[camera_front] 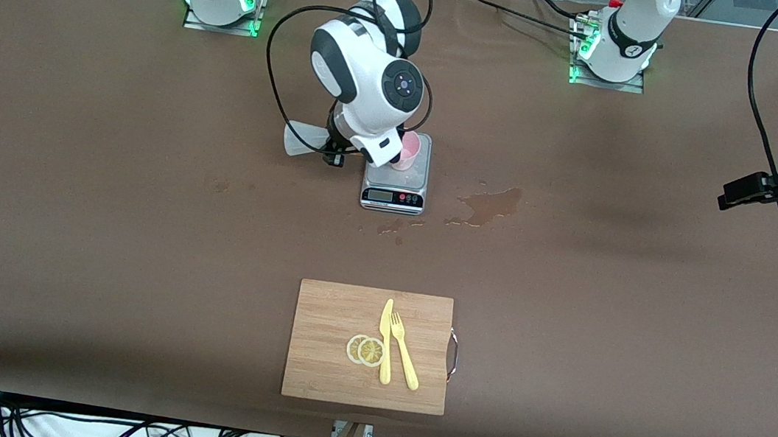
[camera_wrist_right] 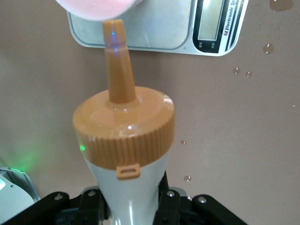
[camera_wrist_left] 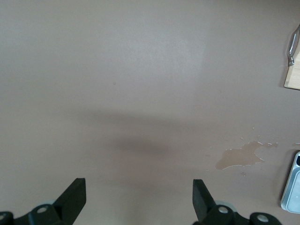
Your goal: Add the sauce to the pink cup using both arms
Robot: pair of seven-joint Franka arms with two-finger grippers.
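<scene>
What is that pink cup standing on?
The pink cup stands on a small kitchen scale with a display. The right end effector, holding the sauce bottle, covers part of cup and platform.

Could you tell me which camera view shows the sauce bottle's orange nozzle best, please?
The right wrist view: the nozzle is in plain view, tip at the pink cup rim. In the front view the right arm hides the nozzle; only the bottle's pale base shows. The left wrist view shows none.

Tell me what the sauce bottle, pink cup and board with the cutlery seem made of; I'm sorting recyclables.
Sauce bottle: likely plastic; glossy ridged orange cap, whitish translucent body.
Pink cup: probably plastic, with an even pale matte colour.
Board: wood or bamboo, with visible grain strips and a metal handle.
</scene>
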